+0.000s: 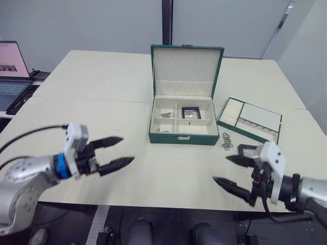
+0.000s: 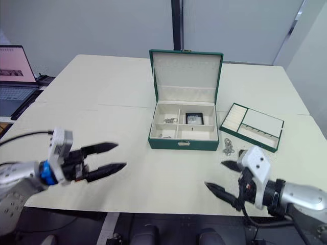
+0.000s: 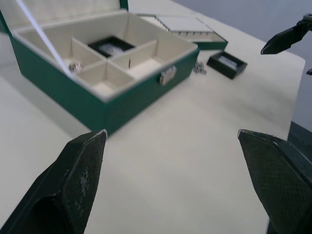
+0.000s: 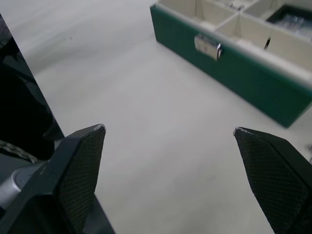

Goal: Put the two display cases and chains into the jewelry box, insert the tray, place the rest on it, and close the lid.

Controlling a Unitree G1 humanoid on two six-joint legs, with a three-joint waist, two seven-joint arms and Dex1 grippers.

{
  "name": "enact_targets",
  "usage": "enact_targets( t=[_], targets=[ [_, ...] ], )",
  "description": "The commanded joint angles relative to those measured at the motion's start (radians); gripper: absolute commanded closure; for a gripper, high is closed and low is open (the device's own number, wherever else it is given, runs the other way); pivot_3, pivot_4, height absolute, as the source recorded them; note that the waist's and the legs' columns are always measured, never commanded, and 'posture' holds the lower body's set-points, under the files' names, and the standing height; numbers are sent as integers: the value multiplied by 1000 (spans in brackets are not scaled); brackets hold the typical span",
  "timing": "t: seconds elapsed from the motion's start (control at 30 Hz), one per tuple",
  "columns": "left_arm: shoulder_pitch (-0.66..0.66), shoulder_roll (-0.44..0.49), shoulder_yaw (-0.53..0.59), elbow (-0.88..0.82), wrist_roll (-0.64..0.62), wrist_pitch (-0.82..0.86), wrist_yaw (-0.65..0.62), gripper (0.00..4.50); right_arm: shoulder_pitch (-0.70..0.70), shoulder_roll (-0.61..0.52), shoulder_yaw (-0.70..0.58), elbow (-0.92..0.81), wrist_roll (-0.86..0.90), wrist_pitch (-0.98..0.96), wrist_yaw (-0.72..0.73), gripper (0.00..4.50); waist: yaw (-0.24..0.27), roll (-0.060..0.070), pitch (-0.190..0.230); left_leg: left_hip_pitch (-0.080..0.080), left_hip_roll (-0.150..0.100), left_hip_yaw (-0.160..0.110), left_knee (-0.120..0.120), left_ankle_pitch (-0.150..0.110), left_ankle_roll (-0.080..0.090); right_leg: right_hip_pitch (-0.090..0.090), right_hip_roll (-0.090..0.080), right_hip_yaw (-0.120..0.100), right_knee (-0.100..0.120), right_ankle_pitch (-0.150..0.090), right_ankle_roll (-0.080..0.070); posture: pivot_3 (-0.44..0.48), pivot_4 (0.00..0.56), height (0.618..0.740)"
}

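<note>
The jewelry box (image 1: 181, 138) stands open mid-table with its lid (image 1: 186, 66) upright. One display case (image 1: 190, 112) lies in its back right compartment, and a chain (image 1: 166, 114) lies in the back left one. The tray (image 1: 258, 115) rests on the table right of the box. Loose chains (image 1: 227, 141) lie between box and tray. The second display case (image 1: 246, 150) sits on the table just behind my right gripper (image 1: 220, 169), which is open and empty. My left gripper (image 1: 128, 149) hovers open and empty, front left of the box.
A laptop (image 1: 10, 71) stands off the table's left side. The cream table (image 1: 102, 87) runs wide to the left of the box and behind it. Its front edge lies just below both grippers.
</note>
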Motion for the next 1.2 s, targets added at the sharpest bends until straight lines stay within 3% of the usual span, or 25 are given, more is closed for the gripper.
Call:
enact_targets(
  t=[0.03,0.33,0.63,0.93,1.2],
  targets=[
    [89,12,62,-7,23,-107,-63,24,62,17,-1,-44,-60,-42,25,0,-1,0,0,0,0,0,0,0,0,0,0,0,0,0,0,0,150,740],
    [54,52,18,-38,-18,-106,-51,24,96,36,-19,-16,-114,-72,62,0,-1,-1,-1,4,-1,0,0,-1,1,0,0,1,0,0,0,0,150,740],
    [-181,136,-60,-173,-278,74,3,24,159,86,-108,46,-135,-85,89,0,-2,0,-1,4,-1,0,0,-1,1,3,0,1,0,0,0,0,150,740],
    [-265,169,-118,-155,-246,30,-25,24,176,71,-167,72,-179,-91,149,0,-3,0,-1,5,-1,1,-1,-1,1,4,1,2,0,0,0,0,150,740],
    [-277,161,-199,-88,-116,-97,-110,24,17,-160,-121,260,-323,-99,314,0,-3,1,0,7,-1,3,0,-1,1,4,0,4,0,0,0,0,150,740]
  ],
)
